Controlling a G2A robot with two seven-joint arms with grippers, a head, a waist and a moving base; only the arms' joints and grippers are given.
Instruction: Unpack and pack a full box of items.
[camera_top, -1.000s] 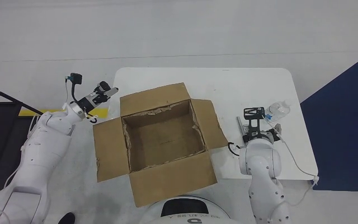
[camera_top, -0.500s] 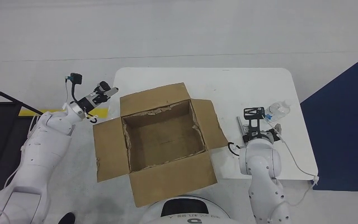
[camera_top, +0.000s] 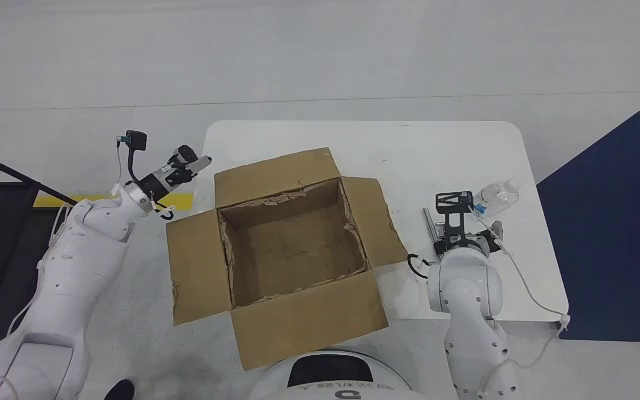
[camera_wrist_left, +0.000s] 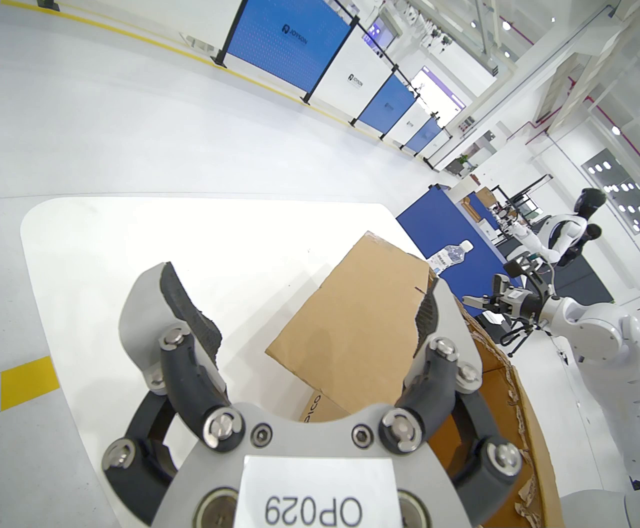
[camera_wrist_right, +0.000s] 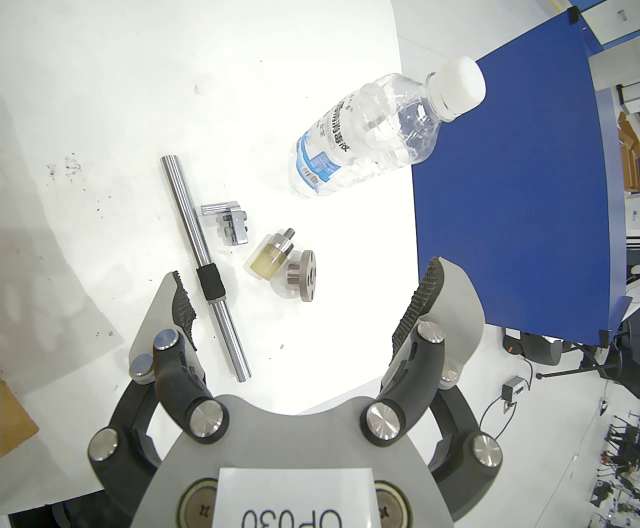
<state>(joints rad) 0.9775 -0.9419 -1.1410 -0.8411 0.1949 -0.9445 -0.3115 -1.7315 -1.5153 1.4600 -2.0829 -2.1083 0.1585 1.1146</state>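
Five loose items: a water bottle (camera_wrist_right: 370, 135), a steel rod (camera_wrist_right: 191, 225), a small clamp block (camera_wrist_right: 227, 222), a pale cylinder with a metal stud and a flanged fitting (camera_wrist_right: 282, 262) lie together on the table (camera_top: 400, 150), to the right of the box and well apart from it.
Box: the cardboard box (camera_top: 300, 315) sits mid-table with all four flaps folded outward; the top view shows its floor bare.
Stage, as judged: unpacking looks finished and the repacking is not yet begun.
Right gripper: the right gripper (camera_wrist_right: 306, 277) hangs over the small parts with its jaws spread wide and nothing between them.
Left gripper: the left gripper (camera_wrist_left: 300, 285) is held off the table's left edge near the box's far flap, jaws likewise apart and empty.
Bottle handling: clear thin plastic lying on its side, likely to roll and to give under a hard squeeze. The labelled mid-body looks the best hold, taken across its width.
Rod handling: stiff, polished and probably slippery, and it lies flat on the table. The black band partway along offers the surest grip.
Fitting and block: small, dense-looking metal, probably heavy for their size. Pinch the fitting across its short metal hub rather than the thin flange.
Risk: the bottle could roll toward the table's right edge if nudged.
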